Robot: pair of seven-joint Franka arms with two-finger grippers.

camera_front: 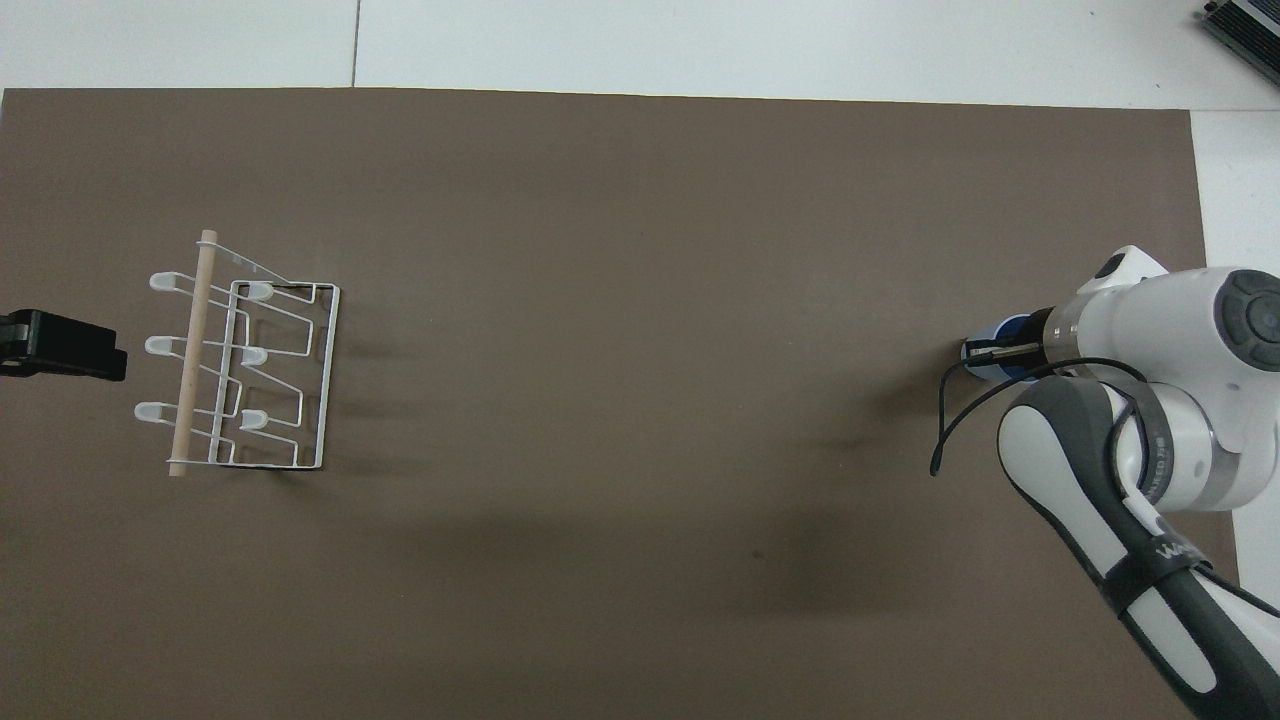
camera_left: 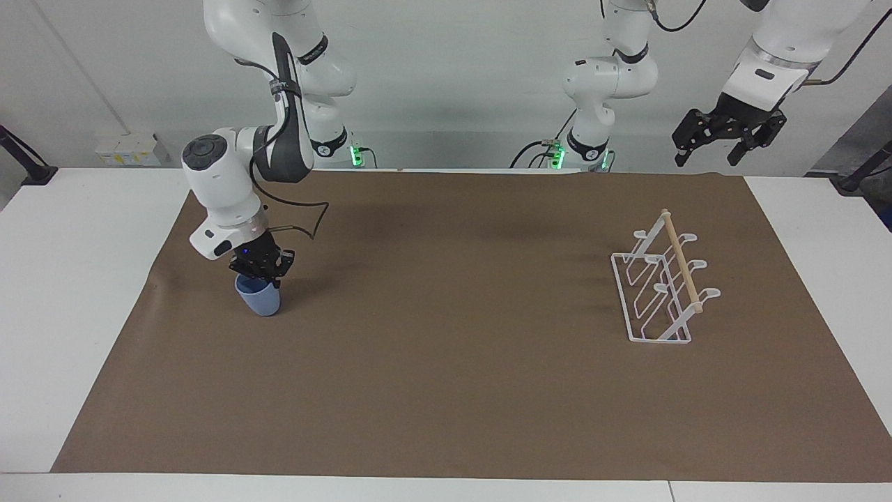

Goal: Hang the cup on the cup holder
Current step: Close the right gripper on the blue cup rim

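No complete text, label, brand or number can be read. Partial lettering is printed on the dark forearm band of the right arm (camera_front: 1160, 555), seen in the overhead view; its characters cannot be made out.
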